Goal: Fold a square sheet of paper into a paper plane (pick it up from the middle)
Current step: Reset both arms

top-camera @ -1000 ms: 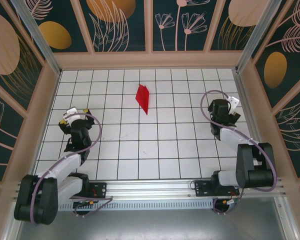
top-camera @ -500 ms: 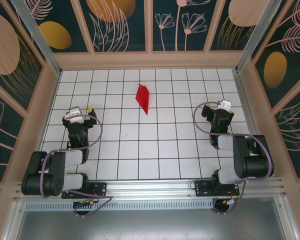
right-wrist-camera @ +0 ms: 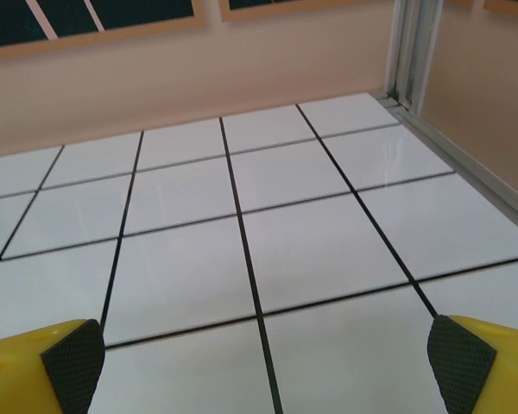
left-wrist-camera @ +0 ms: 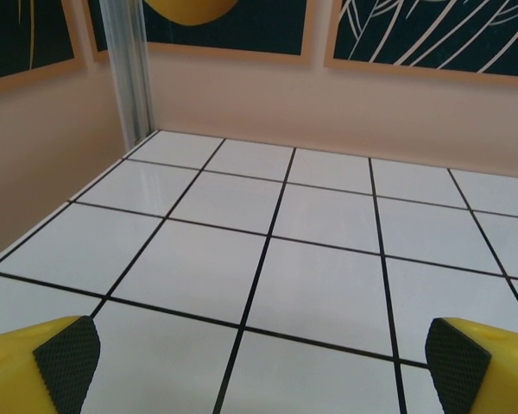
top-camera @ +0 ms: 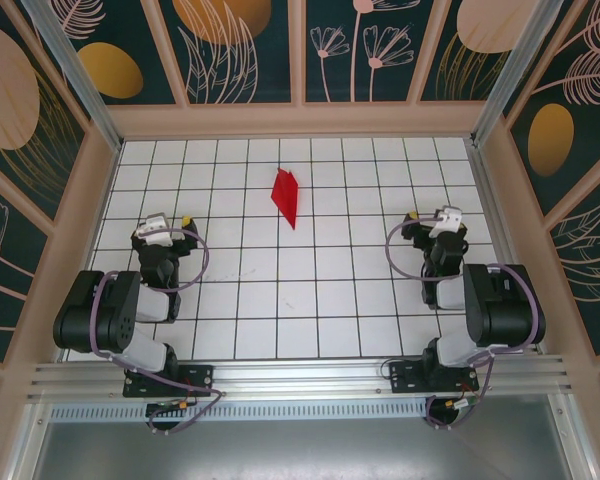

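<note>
Top external view gives you the white gridded desk [top-camera: 280,300], with both arms folded close to its near edge, one toward each side. Your left end effector [top-camera: 166,226] and right end effector [top-camera: 435,220] both stand wide apart and hold nothing. The relation to weigh is the paper plane [top-camera: 285,197]. It lies flat toward the far edge, about midway between the left and right edges and well apart from both end effectors. Its long axis runs far-to-near, sharp tip toward the near edge and leaning slightly right. You'd find the left arm marginally nearer, by my judgement
</note>
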Robot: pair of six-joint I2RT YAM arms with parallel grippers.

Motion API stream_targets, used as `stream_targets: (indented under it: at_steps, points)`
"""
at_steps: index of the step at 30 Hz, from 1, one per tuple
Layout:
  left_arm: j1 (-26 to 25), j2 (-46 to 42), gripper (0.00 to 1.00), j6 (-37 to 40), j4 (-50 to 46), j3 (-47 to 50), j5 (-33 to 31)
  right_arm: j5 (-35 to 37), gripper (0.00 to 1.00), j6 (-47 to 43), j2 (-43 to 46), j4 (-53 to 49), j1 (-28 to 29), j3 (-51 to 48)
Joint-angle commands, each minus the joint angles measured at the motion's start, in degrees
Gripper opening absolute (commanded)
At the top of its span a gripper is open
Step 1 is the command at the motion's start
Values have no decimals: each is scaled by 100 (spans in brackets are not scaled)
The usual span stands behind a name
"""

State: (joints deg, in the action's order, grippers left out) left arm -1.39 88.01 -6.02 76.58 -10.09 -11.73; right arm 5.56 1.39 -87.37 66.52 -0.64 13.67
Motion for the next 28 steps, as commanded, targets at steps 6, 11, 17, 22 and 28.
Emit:
stream_targets:
  at_steps: [6,11,17,22,28]
  points:
    - [51,37,99,44,241,-160,-77,-271,99,-13,-92,581,-44,-75]
    - [51,25,99,125,237,-175,128,-271,99,-16,-88,581,-45,-75]
    - [51,32,99,188,118,-217,339,-267,99,-15,-87,581,-43,-75]
    - [51,42,99,188,72,-260,364,-266,99,-14,-89,581,-42,-75]
    - [51,36,98,189,77,-246,366,-274,99,-15,-95,587,-44,-82]
